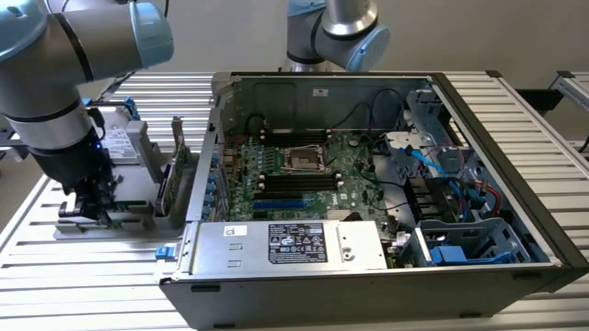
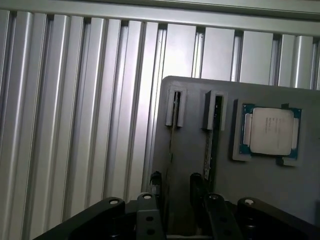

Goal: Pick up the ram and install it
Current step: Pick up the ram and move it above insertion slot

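Low over the grey holder (image 2: 260,185) with the gripper (image 2: 176,181), jaws released and parted to either side of the ram (image 2: 173,135), itself standing on edge in a groove close to one edge of the holder. Hard to say whether either pad touches the board; probably no grip as yet. Just beside it, a second green stick (image 2: 212,145) in the next groove, and beyond that the square processor (image 2: 271,131) in its own recess by the holder's far edge. Farther off, seen from outside, the open computer case (image 1: 515,172) on the table (image 1: 83,283), beside the holder, with black memory slots (image 1: 299,183) on the motherboard. Reached and straddled, then, but not lifted; picking up and seating in a slot both left to do.
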You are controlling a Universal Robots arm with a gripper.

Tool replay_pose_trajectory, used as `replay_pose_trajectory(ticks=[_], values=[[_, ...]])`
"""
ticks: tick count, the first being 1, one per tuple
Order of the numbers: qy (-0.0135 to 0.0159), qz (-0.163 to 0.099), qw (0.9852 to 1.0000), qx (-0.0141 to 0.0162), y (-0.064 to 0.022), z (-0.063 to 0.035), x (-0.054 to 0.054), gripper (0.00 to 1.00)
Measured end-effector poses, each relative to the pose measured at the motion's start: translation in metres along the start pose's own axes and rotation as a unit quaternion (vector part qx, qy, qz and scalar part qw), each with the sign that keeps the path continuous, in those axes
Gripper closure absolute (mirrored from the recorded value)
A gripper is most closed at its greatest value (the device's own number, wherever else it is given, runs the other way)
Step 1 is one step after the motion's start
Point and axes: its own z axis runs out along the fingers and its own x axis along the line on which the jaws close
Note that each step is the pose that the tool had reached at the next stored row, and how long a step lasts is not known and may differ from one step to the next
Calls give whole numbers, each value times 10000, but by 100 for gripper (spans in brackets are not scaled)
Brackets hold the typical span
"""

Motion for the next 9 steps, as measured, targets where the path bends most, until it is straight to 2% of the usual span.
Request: replay_pose_trajectory(ticks=[9], values=[[0, -1, 10000, 0, -22, 145, 27, 64]])
